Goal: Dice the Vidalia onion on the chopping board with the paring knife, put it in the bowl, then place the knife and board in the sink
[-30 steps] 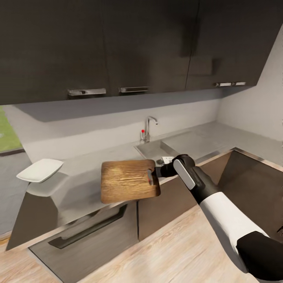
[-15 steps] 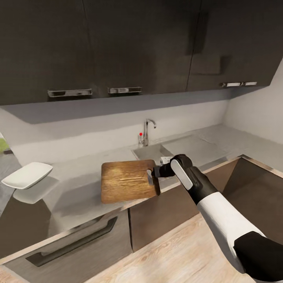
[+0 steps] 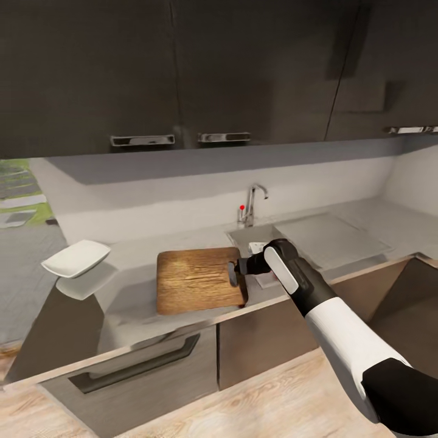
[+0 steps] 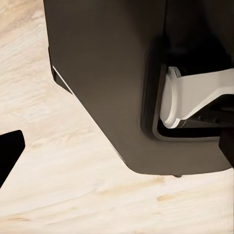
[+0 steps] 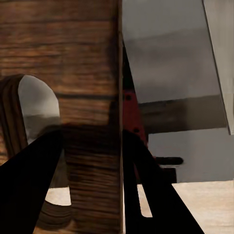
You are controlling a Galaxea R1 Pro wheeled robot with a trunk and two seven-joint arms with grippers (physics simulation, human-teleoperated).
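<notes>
The right gripper [image 3: 237, 272] had its two fingers [image 5: 34, 185] set either side of the chopping board [image 3: 199, 278] at the end with the handle slot, one finger over the slot and one past the board's edge; they looked clamped on that edge, though the wrist view was too close to show firm contact. The board was held up above the front edge of the countertop [image 3: 131, 301], its long axis running along that edge, with the gripped end toward the sink [image 3: 258, 236]. So the basin lay just beyond the jaws, off the board's handle end and a little toward the wall, and the right arm was the nearer one for it.

In the right wrist view a strip of red showed just beside the board's edge, probably the paring knife [image 5: 130, 114] handle. The left gripper hung low over the floor [image 4: 73, 195] beside the robot's own dark base, and its jaws could not be judged.

By count: one chopping board, one sink with one chrome tap [image 3: 254, 204], and one white bowl [image 3: 76, 258] standing well apart toward the countertop's left end. No onion could be made out.
</notes>
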